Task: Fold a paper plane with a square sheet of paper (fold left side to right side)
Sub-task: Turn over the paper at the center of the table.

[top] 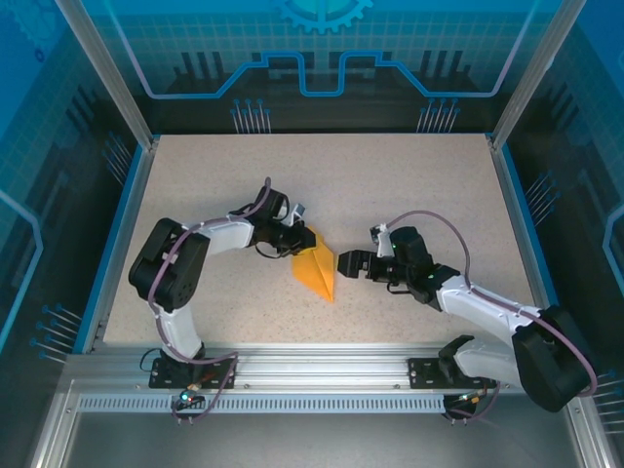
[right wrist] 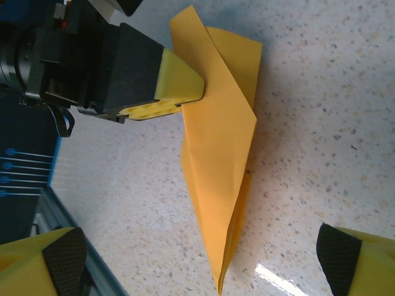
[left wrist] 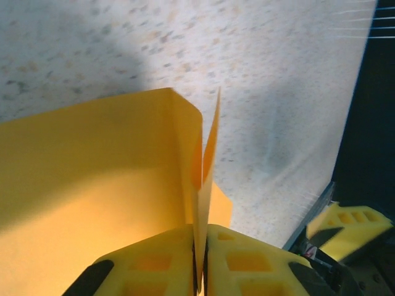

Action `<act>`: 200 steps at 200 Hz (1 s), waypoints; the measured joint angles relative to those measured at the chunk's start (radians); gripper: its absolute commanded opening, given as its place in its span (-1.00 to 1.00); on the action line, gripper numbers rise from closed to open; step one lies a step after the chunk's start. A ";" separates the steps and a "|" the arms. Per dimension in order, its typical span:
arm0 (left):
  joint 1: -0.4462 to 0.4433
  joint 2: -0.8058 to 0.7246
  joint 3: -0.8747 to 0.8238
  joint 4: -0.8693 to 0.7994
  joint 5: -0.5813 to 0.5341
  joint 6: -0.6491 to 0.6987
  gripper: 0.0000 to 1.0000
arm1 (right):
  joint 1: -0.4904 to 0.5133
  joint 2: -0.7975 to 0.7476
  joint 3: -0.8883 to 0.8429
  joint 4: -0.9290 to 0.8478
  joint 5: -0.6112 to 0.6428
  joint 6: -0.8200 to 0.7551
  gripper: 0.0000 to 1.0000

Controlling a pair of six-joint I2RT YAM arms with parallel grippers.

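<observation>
One plane (top: 317, 270) sits near the table's (top: 419, 185) middle, tip toward the near edge. Two grippers: the left gripper (top: 301, 241) is clamped on its wide end, the right gripper (top: 348, 261) gapes wide and empty just beside it

High rear overview; two close wrist views sharing the paper plane (top: 317, 265)

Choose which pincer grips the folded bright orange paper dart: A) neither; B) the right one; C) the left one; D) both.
C: the left pincer is shut on an upright flap of the folded bright orange paper dart, while the right pincer stands open, its fingers clear of it.
</observation>
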 measured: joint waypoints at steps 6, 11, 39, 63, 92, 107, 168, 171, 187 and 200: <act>0.000 -0.019 0.011 -0.010 0.000 0.001 -0.76 | -0.013 -0.002 -0.001 0.008 -0.020 0.000 1.00; 0.000 -0.032 0.018 -0.014 0.000 0.001 -0.76 | -0.021 -0.002 -0.002 0.013 -0.035 0.000 1.00; 0.000 -0.132 0.079 -0.049 -0.003 0.003 -0.77 | -0.066 -0.003 -0.014 0.048 -0.132 0.001 1.00; 0.000 -0.204 0.134 -0.069 -0.014 0.003 -0.78 | -0.090 -0.003 -0.030 0.104 -0.225 0.016 1.00; 0.000 -0.258 0.183 -0.085 -0.023 0.003 -0.79 | -0.095 0.001 -0.035 0.211 -0.346 0.047 1.00; 0.000 -0.270 0.198 -0.091 -0.022 0.001 -0.79 | -0.096 0.005 -0.040 0.288 -0.397 0.074 1.00; 0.000 -0.306 0.204 -0.086 0.014 -0.030 -0.79 | -0.089 0.049 -0.034 0.462 -0.481 0.194 0.99; 0.000 -0.309 0.204 -0.084 0.018 -0.033 -0.79 | -0.088 0.051 -0.032 0.465 -0.483 0.201 0.98; 0.000 -0.319 0.204 -0.064 0.039 -0.050 -0.79 | -0.085 0.056 -0.013 0.481 -0.491 0.229 0.91; 0.000 -0.325 0.204 -0.044 0.055 -0.062 -0.79 | -0.084 0.056 0.010 0.493 -0.494 0.248 0.84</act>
